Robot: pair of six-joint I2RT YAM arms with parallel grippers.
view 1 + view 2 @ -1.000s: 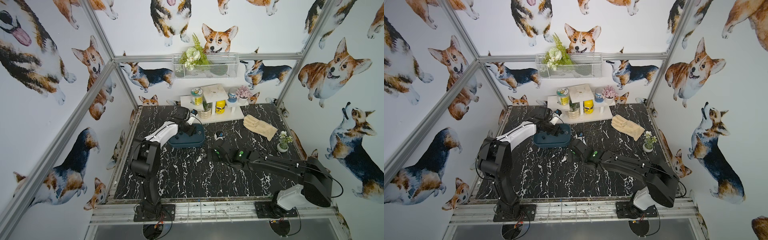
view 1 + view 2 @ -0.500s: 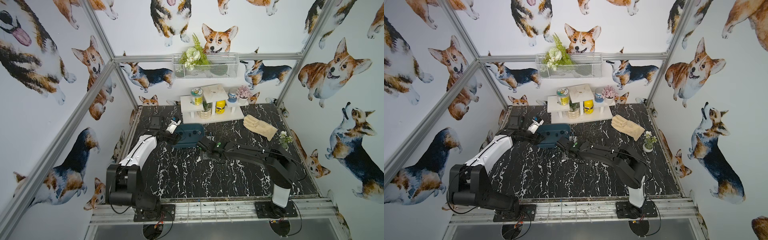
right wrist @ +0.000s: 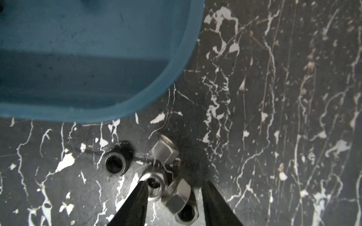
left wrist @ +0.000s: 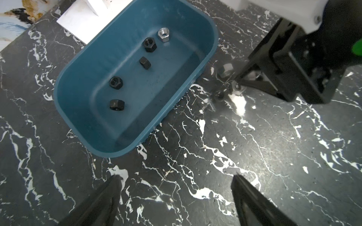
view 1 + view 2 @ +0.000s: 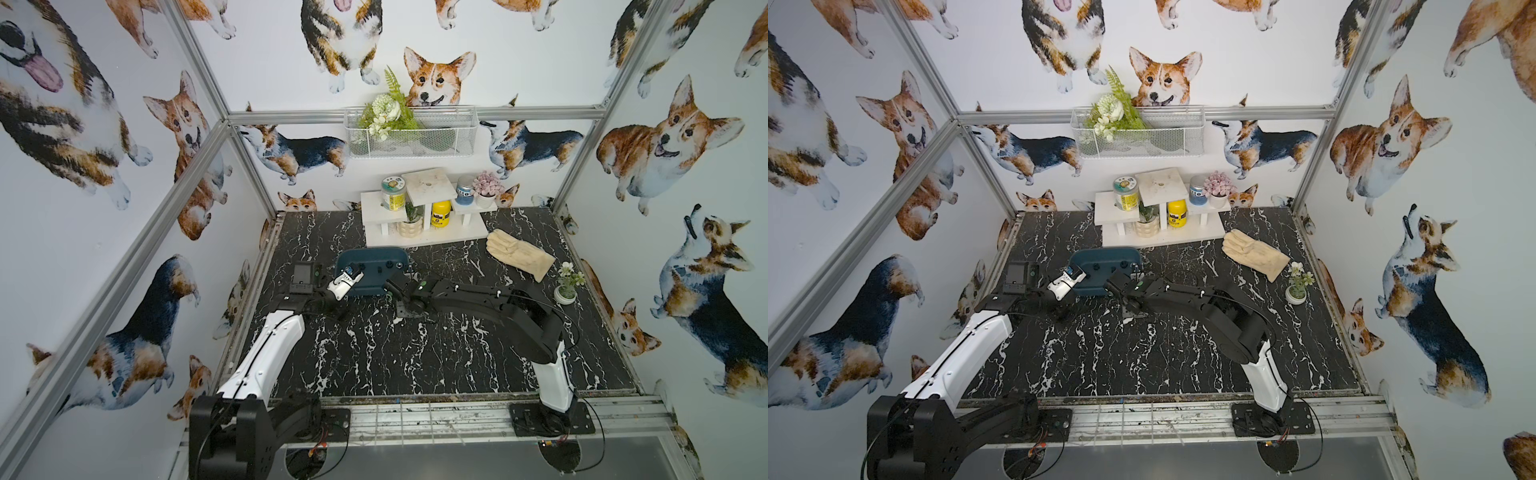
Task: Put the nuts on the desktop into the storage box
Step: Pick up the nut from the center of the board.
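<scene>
The right gripper (image 3: 174, 182) was found low over the black, white-veined marble-look desktop (image 3: 293, 137), its jaws half spread and nothing yet pinched. Between the fingers two small shiny silver metal hex nuts lay touching. The flat silver nut (image 3: 154, 185), bore pointed straight up, was set against one finger (image 3: 135, 203). The tilted silver nut (image 3: 177, 195), bore leaned aside, was left clear of the other.

No long axis is offered by a nut, so a clean pick would probably be got by centring on one nut alone and squeezing across opposite flats.

Just beyond the tips a third silver nut (image 3: 164, 150) was stood on edge, a black hex nut (image 3: 115, 162) beside it. Farther ahead lay the shallow teal-blue plastic storage box (image 3: 185, 56), its long wall judged parallel to the jaws' opening line, with five nuts (image 4: 145, 62) inside. The left gripper (image 4: 177, 176) was held wide and empty.
</scene>
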